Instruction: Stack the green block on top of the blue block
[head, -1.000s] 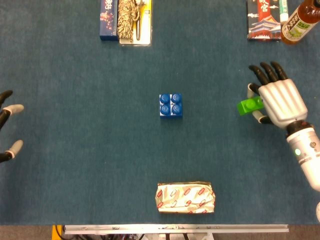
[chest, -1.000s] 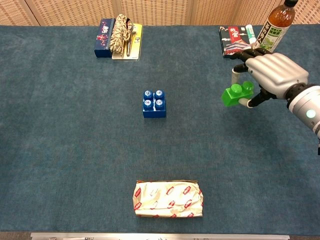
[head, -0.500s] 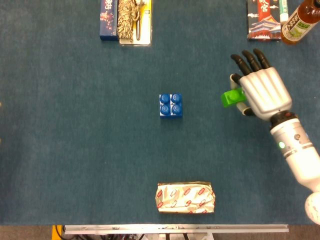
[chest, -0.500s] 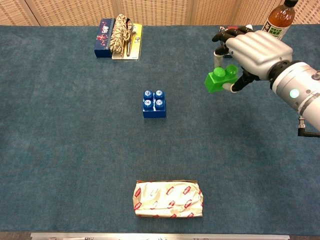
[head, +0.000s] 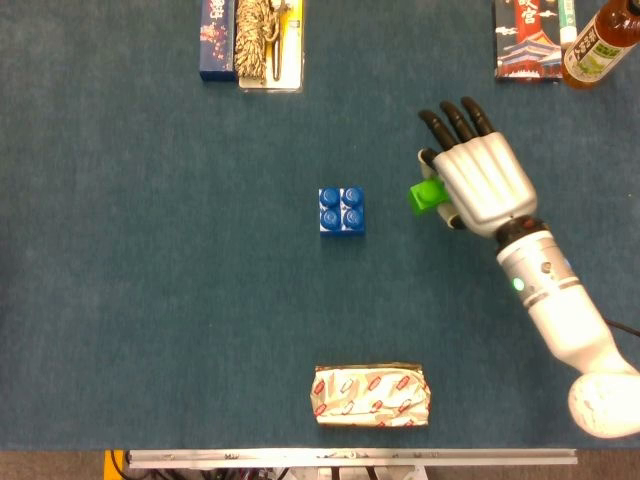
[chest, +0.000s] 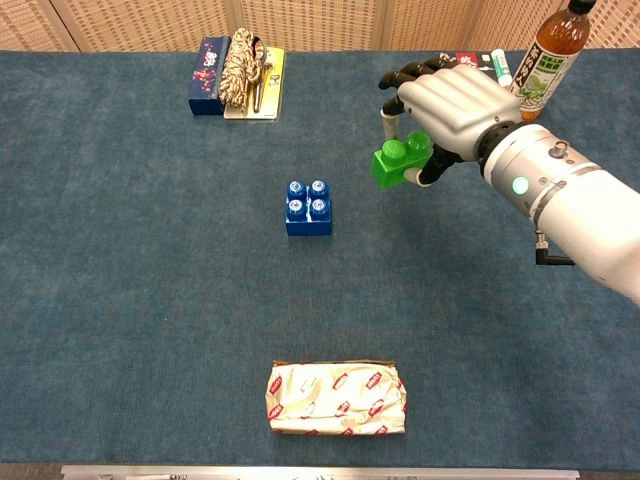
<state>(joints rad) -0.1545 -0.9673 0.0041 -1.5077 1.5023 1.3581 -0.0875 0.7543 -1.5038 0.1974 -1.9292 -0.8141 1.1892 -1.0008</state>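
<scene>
green block (chest: 400, 160): held in right hand, off the table, studs up, slightly tilted; to the right of the blue block, well apart from it
right hand (chest: 448, 106): back of hand up, index finger and thumb pinching the green block by its sides, other fingers stretched out; head view shows only the block's left end past the palm (head: 428, 194)
blue block (head: 341, 210): flat on the mat at table centre, studs up, nothing on it
left hand: not in either view
mat (head: 150, 300): dark blue, covers the table
foil-wrapped packet (chest: 337, 398): near front edge, below the blue block
bottle (chest: 549, 55): far right, upright, behind the right hand
boxes (head: 250, 40): far left edge of mat, side by side
</scene>
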